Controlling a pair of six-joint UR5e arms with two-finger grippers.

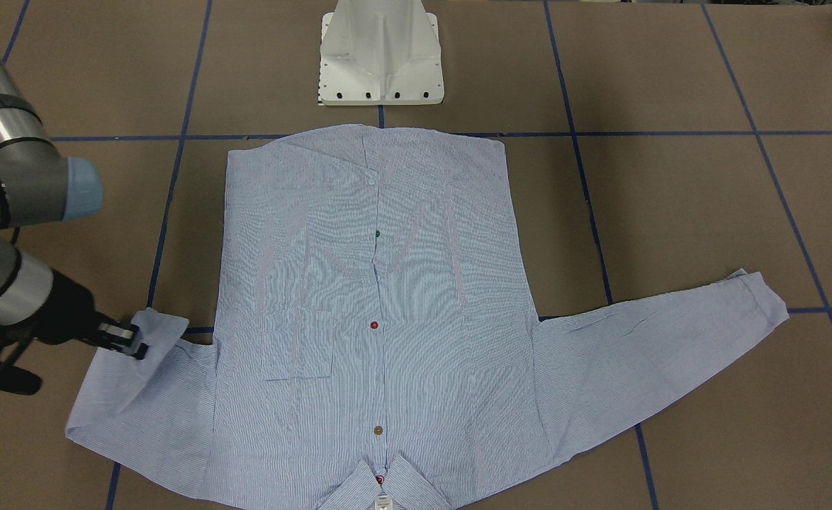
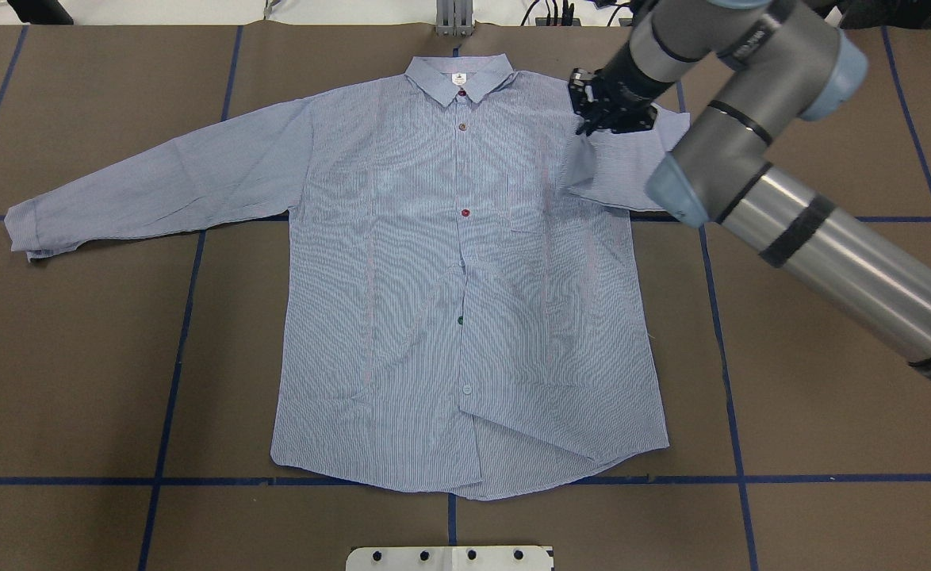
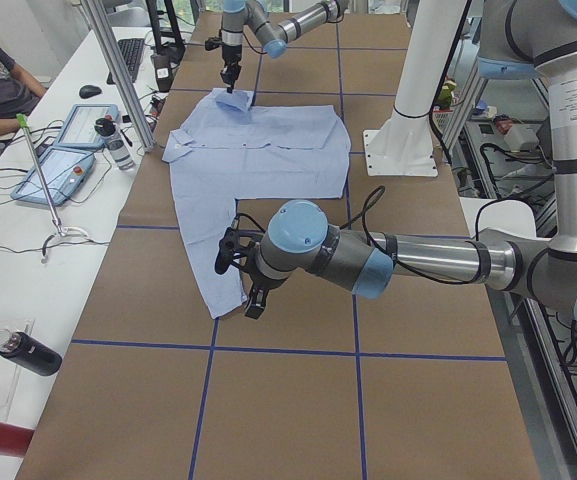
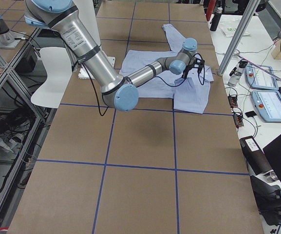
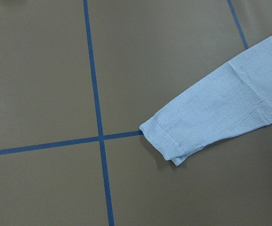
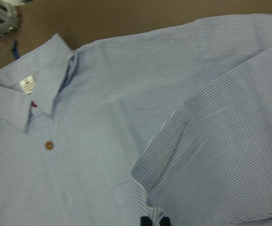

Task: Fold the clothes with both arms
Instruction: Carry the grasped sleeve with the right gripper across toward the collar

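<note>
Blue-and-white striped, the button-up shirt (image 2: 402,317) lay front up on the brown desk (image 2: 77,357). The right end effector (image 1: 131,343) pinched one sleeve cuff (image 1: 159,327), lifted over its sleeve. The left end effector (image 3: 248,290) hovered near the other cuff (image 5: 166,141), wide open.

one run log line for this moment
shirt flat, front up | right hand shut on sleeve cuff, sleeve doubled inward | left hand near other cuff, wide open

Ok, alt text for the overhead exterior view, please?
The right gripper pinches the cuff of a striped shirt, holding that sleeve folded in toward the chest. The shirt lies flat, front up, on the brown table, its other sleeve stretched out to the view's left.
</note>
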